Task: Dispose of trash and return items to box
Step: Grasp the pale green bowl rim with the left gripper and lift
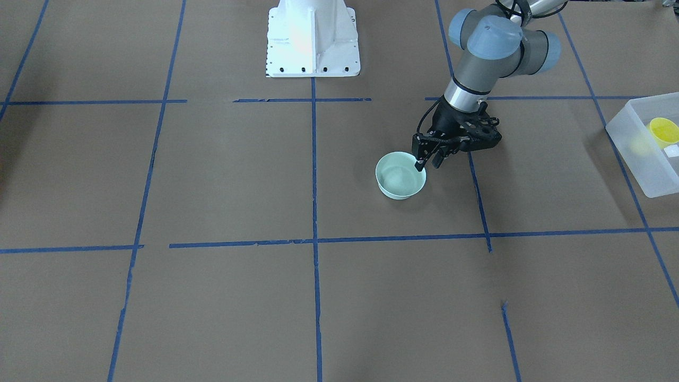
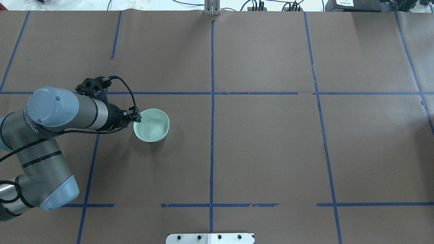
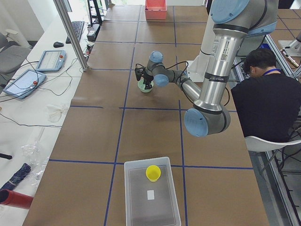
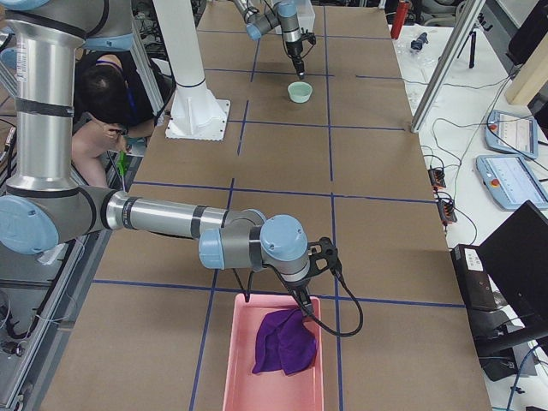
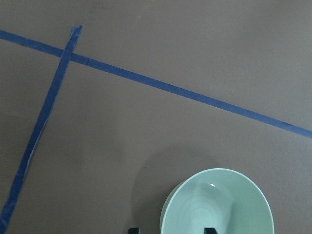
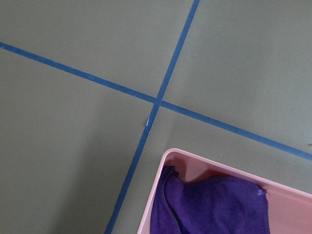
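A mint-green bowl (image 1: 400, 175) stands on the brown table; it also shows in the overhead view (image 2: 151, 125) and the left wrist view (image 5: 217, 204). My left gripper (image 1: 427, 164) is open at the bowl's rim, one fingertip (image 5: 134, 230) outside the wall and one inside. The translucent white box (image 1: 634, 154) sits at the table's left end, also in the exterior left view (image 3: 134, 197), with the yellow cup (image 1: 664, 130) inside it. My right gripper (image 4: 301, 308) hangs over a pink tray; I cannot tell whether it is open or shut.
The pink tray (image 4: 257, 310) at the table's right end holds a purple cloth (image 4: 282, 342), also in the right wrist view (image 6: 209, 207). The robot's white base (image 1: 313, 40) stands at the table's rear edge. A seated person (image 3: 268, 99) is behind the robot.
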Controlling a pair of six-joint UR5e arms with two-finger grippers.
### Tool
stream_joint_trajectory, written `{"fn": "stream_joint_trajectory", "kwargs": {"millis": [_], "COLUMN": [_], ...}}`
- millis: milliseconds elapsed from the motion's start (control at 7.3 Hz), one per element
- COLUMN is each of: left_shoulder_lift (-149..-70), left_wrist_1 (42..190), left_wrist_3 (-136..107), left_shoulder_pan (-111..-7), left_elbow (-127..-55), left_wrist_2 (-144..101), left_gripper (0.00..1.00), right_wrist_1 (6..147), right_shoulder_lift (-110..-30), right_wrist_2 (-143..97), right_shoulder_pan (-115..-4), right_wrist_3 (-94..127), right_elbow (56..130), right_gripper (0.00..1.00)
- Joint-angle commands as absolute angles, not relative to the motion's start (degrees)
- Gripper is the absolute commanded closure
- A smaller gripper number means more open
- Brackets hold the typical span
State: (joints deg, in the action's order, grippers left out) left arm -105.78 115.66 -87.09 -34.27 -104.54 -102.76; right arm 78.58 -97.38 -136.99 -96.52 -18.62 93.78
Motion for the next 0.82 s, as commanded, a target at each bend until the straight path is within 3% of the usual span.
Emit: {"fn": "stream_joint_trajectory", "kwargs": {"millis": [0, 274, 411, 548, 685], "left_shoulder_lift": [-106.00, -106.08, -106.08, -106.00, -105.74], "left_wrist_1": [115.66, 115.66, 115.66, 115.66, 115.66], "left_wrist_3": [-86.84, -86.84, -86.84, -86.84, -86.57], "left_shoulder_pan": [-33.75, -32.18, -31.38, -31.38, -31.46], "left_elbow": [-102.83, -101.69, -101.60, -101.78, -102.65], "left_wrist_2": [-102.04, -102.04, -101.95, -101.95, -102.04], "left_gripper": [0.47, 0.48, 0.65, 1.00, 1.00], "right_wrist_1": [78.57, 78.31, 78.31, 78.31, 78.31], "right_shoulder_lift": [-97.38, -97.56, -97.73, -97.73, -97.73], "right_wrist_2": [-136.93, -137.02, -137.02, -136.93, -136.93], "right_shoulder_pan": [-96.50, -96.50, -96.50, -96.50, -96.50], "right_wrist_3": [-18.63, -18.63, -18.63, -18.63, -18.63], "right_elbow": [93.78, 93.78, 93.78, 93.78, 93.78], "right_gripper": [0.00, 0.00, 0.00, 0.00, 0.00]}}
